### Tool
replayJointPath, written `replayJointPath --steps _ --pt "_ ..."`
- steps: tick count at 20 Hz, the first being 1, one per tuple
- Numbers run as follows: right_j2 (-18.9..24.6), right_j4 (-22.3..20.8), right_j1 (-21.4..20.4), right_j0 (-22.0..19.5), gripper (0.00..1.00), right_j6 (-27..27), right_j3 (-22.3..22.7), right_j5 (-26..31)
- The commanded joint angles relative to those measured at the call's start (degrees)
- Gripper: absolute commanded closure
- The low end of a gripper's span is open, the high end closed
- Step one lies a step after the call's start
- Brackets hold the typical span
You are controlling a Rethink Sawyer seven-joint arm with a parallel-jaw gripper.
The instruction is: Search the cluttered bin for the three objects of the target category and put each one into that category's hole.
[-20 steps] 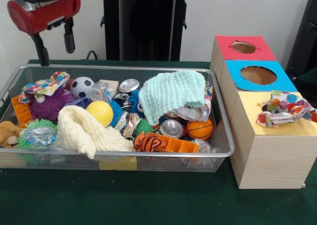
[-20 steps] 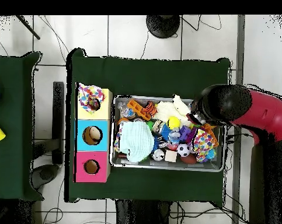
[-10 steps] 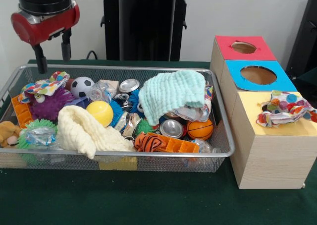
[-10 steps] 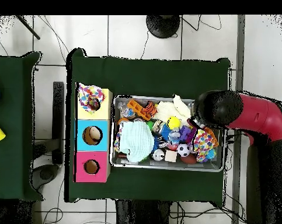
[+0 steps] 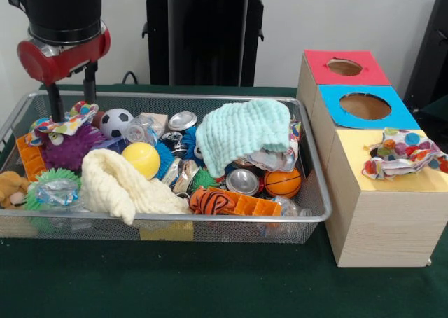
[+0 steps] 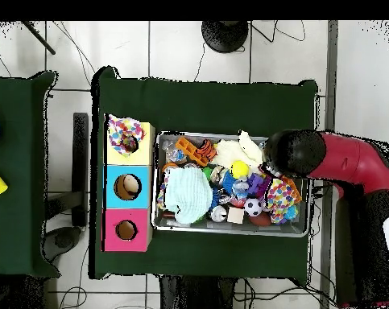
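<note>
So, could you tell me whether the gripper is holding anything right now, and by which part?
Nothing is held: the gripper is open, its fingers straddling the multicoloured cloth without closing on it.

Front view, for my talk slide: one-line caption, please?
Open pincer poised over a polka-dot cloth in the cluttered mesh bin; a matching cloth already on the yellow hole.

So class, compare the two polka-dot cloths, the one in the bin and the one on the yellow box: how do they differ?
The polka-dot cloth in the bin lies stretched over the purple spiky ball, with the open gripper just above it. The polka-dot cloth on the yellow box is bunched at the hole, one end hanging over the box's edge. Both share the same colourful dotted pattern on white.
</note>
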Motion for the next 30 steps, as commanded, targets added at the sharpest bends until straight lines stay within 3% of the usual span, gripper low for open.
replayJointPath --steps 1,11,21,30 --pt "3.9 -3.0 4.5 -0.8 0.0 -2.2 2.7 -4.7" --pt "1.4 -3.6 5.6 0.6 0.0 1.5 2.2 -5.8" --pt "-3.1 -4.4 1.0 2.2 0.0 1.2 3.1 2.0" --pt "-5.1 -4.0 -0.1 3.6 0.0 1.6 4.1 4.2"
